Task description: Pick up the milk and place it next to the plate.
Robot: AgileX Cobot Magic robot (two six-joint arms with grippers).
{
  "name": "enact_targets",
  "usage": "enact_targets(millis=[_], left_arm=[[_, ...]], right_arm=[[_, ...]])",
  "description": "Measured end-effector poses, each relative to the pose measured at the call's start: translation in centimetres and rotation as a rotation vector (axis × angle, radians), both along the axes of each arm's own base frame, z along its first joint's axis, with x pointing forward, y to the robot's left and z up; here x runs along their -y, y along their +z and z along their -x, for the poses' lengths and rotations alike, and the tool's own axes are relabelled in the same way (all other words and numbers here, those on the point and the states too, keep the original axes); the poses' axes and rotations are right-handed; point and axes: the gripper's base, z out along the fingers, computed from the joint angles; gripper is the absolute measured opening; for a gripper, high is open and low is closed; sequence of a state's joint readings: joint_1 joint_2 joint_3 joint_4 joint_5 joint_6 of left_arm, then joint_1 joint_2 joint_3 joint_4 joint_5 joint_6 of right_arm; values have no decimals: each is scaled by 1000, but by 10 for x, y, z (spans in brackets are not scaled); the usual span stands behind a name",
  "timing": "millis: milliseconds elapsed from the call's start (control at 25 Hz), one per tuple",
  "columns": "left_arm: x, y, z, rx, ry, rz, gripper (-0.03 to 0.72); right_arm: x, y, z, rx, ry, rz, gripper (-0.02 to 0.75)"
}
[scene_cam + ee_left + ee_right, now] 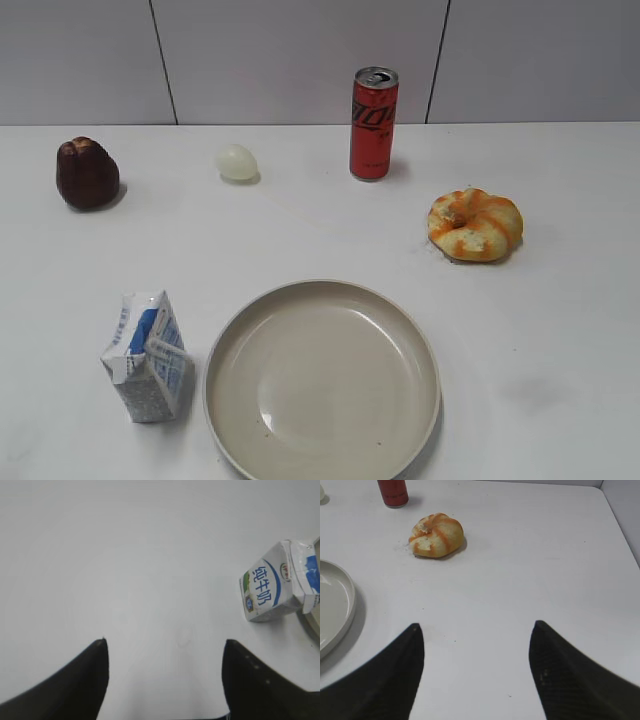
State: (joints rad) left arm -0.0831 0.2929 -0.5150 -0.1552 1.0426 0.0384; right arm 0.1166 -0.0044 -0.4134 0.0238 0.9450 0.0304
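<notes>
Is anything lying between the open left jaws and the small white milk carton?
Nothing: the left wrist view shows only bare white table between the left gripper and the blue-printed white milk carton.

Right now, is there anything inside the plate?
Nothing lies in the plate: its beige inside is bare in the exterior view, with only a few tiny dark specks. The right wrist view shows just its edge, also bare. What is under the plate cannot be seen.
</notes>
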Motion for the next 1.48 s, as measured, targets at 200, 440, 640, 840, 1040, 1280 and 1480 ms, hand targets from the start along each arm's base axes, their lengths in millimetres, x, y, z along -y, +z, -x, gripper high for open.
enact_targets(millis=[200, 440, 640, 840, 1040, 1280, 1480], left_arm=[[-5, -1, 21, 107, 14, -34, 531], [-8, -4, 38, 190, 20, -40, 531], [-9, -4, 44, 225, 24, -44, 531], [-9, -4, 44, 225, 24, -45, 529], [-9, -4, 44, 225, 24, -45, 524], [-9, -4, 44, 225, 24, -45, 515], [-9, -4, 44, 225, 25, -46, 512]], right_arm=[[0, 0, 0, 0, 0, 0, 499], [0, 0, 0, 0, 0, 0, 499], [0, 0, 0, 0, 0, 0, 499], [0, 0, 0, 0, 0, 0, 499], [0, 0, 0, 0, 0, 0, 499], [0, 0, 0, 0, 0, 0, 499], [0, 0, 0, 0, 0, 0, 499]])
